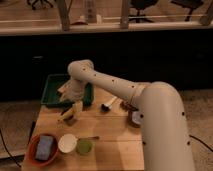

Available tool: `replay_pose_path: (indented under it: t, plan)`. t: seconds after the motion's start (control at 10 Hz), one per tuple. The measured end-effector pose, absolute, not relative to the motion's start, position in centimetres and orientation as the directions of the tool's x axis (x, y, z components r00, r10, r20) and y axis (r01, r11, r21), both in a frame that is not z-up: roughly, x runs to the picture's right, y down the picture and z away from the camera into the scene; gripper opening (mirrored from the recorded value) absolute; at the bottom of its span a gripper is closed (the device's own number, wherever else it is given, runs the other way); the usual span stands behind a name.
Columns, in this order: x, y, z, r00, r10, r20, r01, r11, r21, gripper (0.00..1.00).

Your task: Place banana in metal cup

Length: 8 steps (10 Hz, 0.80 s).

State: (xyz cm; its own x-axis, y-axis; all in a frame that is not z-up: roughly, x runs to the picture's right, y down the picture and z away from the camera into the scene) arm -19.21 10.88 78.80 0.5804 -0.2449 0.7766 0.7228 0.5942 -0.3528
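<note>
Broadly, setting: a wooden table [110,145] stood before a dark counter wall, with chair legs visible far behind.
Arm: the robot's white arm [115,86] rose from the lower right and reached left across the table.
Gripper: the gripper [73,114] pointed down at the table's left half, just in front of the green tray [52,85]; whether it was open or closed could not be told.
Banana: the small yellow banana [77,107] sat right at the gripper, tilted, close above or on the wood; which one was unclear.
Metal cup: the metal cup [134,119] stood at the table's right side, partly hidden by the arm, well apart from the banana.
Front left: an orange bowl [31,150] held a blue-grey object [44,146].
Beside it: a white cup [67,142] and a green cup [84,146] stood side by side.
Middle: a small brush-like item [107,105] lay near the tray.
</note>
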Motion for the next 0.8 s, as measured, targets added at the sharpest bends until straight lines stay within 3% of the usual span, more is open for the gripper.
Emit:
replay_pose_path:
  t: [0.8]
  plan:
    - [-19.15, 10.69, 78.70, 0.573, -0.250, 0.781, 0.724, 0.600, -0.339, 0.80]
